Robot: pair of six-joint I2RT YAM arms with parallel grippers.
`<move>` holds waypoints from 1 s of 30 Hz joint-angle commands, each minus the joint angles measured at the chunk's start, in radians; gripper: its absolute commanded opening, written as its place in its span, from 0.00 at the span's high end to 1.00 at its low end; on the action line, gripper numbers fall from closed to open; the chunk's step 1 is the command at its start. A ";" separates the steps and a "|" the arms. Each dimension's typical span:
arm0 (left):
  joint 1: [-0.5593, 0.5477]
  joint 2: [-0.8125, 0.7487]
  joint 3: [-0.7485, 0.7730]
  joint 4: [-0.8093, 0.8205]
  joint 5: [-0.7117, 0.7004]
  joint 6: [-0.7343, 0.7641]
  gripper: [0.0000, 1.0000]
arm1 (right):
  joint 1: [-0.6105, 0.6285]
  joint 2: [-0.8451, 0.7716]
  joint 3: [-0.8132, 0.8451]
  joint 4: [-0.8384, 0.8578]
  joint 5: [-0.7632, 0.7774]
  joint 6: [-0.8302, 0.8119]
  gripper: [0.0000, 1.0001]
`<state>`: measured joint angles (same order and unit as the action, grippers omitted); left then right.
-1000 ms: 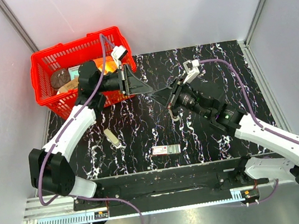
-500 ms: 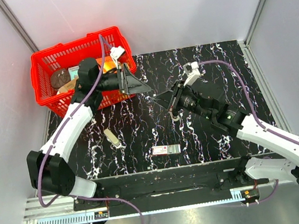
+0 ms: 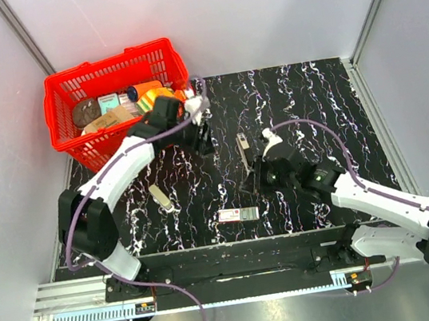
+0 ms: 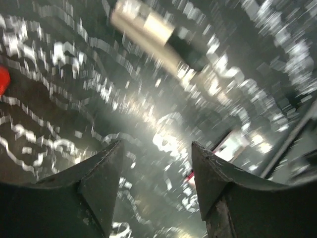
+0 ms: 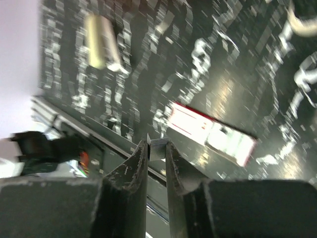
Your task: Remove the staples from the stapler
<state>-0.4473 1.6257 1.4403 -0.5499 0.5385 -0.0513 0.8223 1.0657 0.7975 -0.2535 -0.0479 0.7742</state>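
Both arms had left their raised poses of a second before: the left one had swung off the basket and the right one had drawn in toward the near edge. At far left sat the red plastic lattice basket (image 3: pixel 66 86), with mixed goods inside. The left gripper (image 4: pixel 156 158) hung over the black, white-veined table (image 3: pixel 310 98), its dark wedge-shaped fingers (image 4: pixel 99 173) spread wide with nothing between them. The stapler (image 3: pixel 160 197), a slim pale beige bar, lay flat on the table near the left arm, clear of both grippers. Further right lay a flat white box (image 3: pixel 236 214) with red and green print. The right gripper (image 5: pixel 157 148) had its jaws almost together, pinching a small grey piece (image 5: pixel 158 148) at the tips; blur hid its exact form.
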 commanded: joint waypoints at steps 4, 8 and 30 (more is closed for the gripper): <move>-0.160 -0.036 -0.231 0.063 -0.492 0.320 0.42 | 0.060 0.022 -0.067 -0.115 0.069 0.063 1.00; -0.247 -0.012 -0.288 0.111 -0.534 0.329 0.43 | 0.141 0.063 -0.072 -0.142 0.167 0.114 1.00; -0.283 -0.038 -0.374 0.108 -0.509 0.350 0.43 | 0.340 0.431 0.166 -0.460 0.474 0.274 0.95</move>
<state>-0.7319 1.6287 1.0645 -0.4618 0.0360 0.2855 1.1584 1.4418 0.8970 -0.6601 0.3607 1.0351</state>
